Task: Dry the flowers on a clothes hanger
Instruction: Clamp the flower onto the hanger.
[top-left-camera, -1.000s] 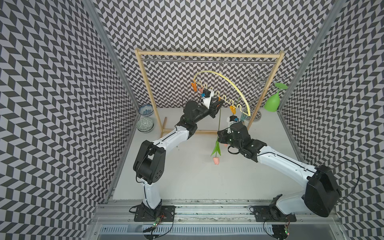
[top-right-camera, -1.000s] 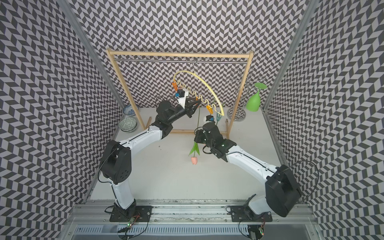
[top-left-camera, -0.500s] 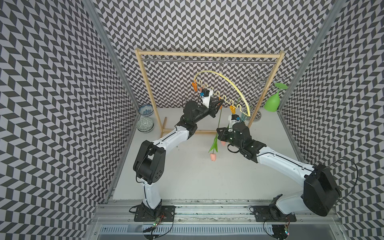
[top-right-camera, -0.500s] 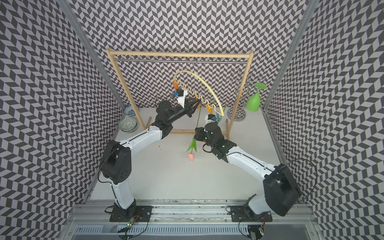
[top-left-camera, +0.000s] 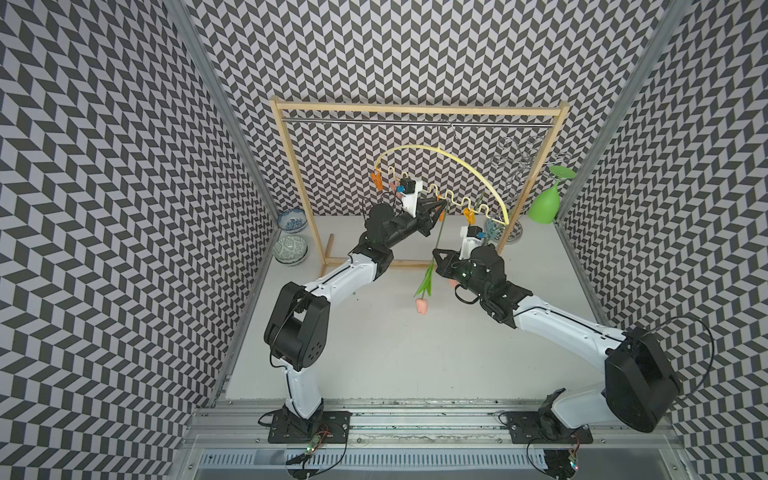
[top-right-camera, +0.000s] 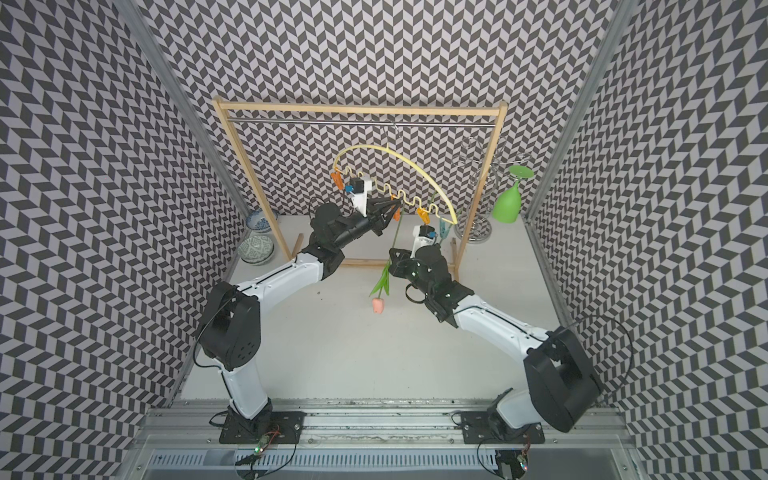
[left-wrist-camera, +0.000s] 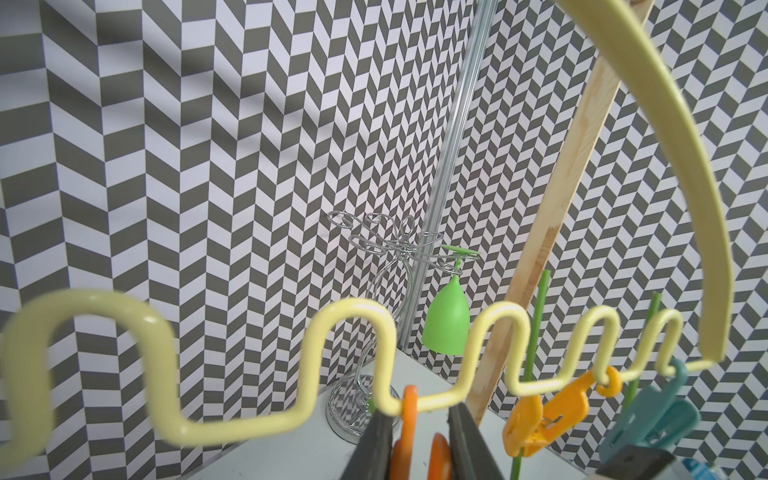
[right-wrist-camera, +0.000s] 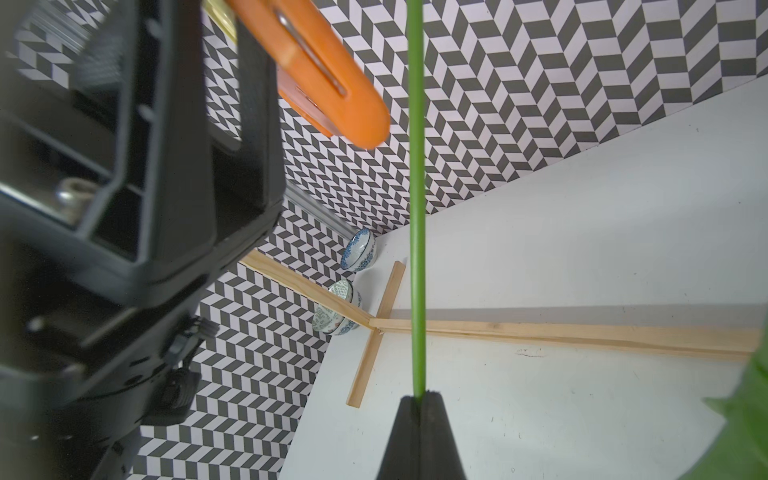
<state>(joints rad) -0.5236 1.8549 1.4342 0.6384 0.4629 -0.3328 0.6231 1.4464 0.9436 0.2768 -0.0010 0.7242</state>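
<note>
The pale yellow clothes hanger (top-left-camera: 457, 160) (top-right-camera: 399, 153) hangs by its hook from the rack's rail. My left gripper (top-left-camera: 440, 206) (left-wrist-camera: 417, 415) is shut on an orange peg (left-wrist-camera: 409, 424) (right-wrist-camera: 332, 83) on the hanger's wavy bar. My right gripper (top-left-camera: 436, 254) (right-wrist-camera: 419, 401) is shut on the green stem (right-wrist-camera: 417, 208) of a tulip whose pink head (top-left-camera: 422, 306) (top-right-camera: 378, 305) hangs downward. The stem rises close beside the orange peg's tip, not between its halves. Two more green stems (left-wrist-camera: 536, 332) (left-wrist-camera: 648, 332) stand at the yellow-orange peg (left-wrist-camera: 548, 411) and the teal peg (left-wrist-camera: 656, 411).
The wooden rack (top-left-camera: 291, 174) spans the back, its foot bar on the table behind my arms. A silver wire stand (top-left-camera: 519, 166) holds an upside-down green glass (top-left-camera: 544, 208) at the back right. Two patterned bowls (top-left-camera: 291, 249) sit at the back left.
My right gripper has carried the tulip a little left and farther back, toward the orange peg. My left gripper has closed slightly more on that peg.
</note>
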